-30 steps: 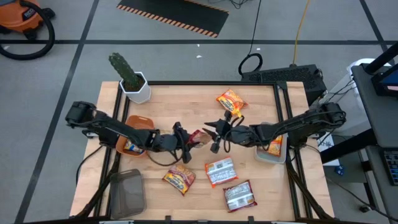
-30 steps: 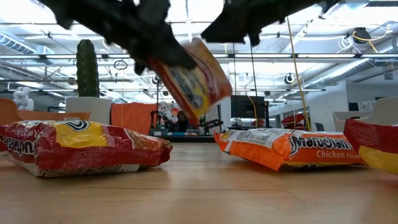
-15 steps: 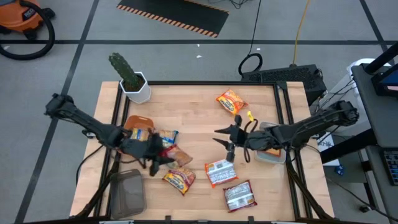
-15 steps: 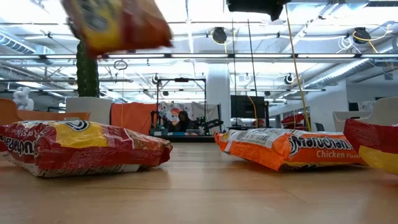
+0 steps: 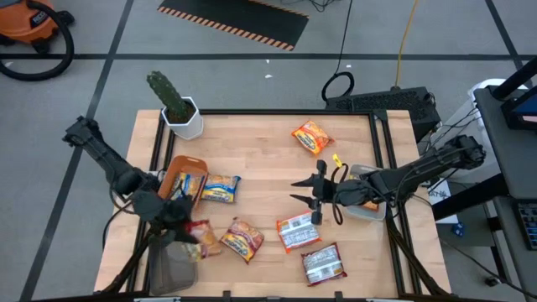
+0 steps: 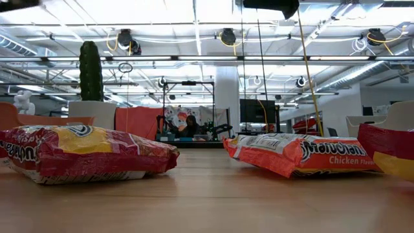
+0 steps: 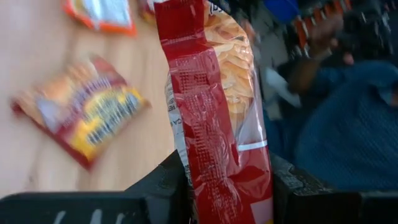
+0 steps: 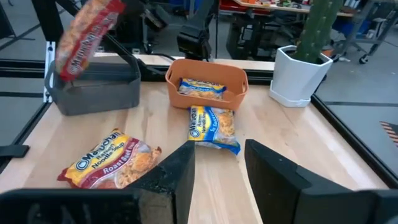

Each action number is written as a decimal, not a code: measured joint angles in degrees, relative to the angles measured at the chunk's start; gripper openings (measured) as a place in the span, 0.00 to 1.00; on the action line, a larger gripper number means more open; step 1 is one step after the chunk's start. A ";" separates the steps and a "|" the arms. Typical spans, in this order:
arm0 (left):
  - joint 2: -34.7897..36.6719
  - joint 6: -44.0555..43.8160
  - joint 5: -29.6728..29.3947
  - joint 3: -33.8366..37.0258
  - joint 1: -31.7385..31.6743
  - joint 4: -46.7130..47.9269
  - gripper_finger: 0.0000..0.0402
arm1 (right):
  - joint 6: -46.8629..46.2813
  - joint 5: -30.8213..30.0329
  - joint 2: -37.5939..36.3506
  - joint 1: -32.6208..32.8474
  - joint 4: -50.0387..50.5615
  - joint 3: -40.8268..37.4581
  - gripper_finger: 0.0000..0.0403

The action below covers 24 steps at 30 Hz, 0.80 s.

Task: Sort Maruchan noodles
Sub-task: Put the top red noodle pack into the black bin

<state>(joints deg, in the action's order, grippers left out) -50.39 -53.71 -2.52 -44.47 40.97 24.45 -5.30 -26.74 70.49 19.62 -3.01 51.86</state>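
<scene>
Maruchan noodles, 1 dark red packet [image 7: 217, 124], hang pinched in the left hand [image 5: 189, 231] on the way to the grey tray [image 5: 172, 264]; the right hand [image 8: 214, 158] waits spread above the counter [image 5: 260, 143].

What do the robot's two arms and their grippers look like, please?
Both arms are dark, slim and jointed, with black cables looped along them. The left gripper and the right gripper each end in two flat black fingers. I can see a yellow tag on the right arm.
</scene>
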 joint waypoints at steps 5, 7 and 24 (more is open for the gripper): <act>1.03 -3.57 4.73 0.00 3.81 6.50 0.30 | 0.20 0.02 0.01 0.02 0.01 0.00 0.33; 0.95 -5.01 6.33 0.00 5.24 10.48 0.30 | 0.20 0.00 0.01 0.00 -0.01 0.00 0.33; -4.38 -16.91 1.29 0.00 15.70 18.56 0.30 | -2.99 0.02 0.01 0.68 0.18 0.00 0.33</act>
<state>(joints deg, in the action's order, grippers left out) -54.78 -70.61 -1.23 -44.47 56.67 43.00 -8.29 -26.72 70.50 20.30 -2.84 51.86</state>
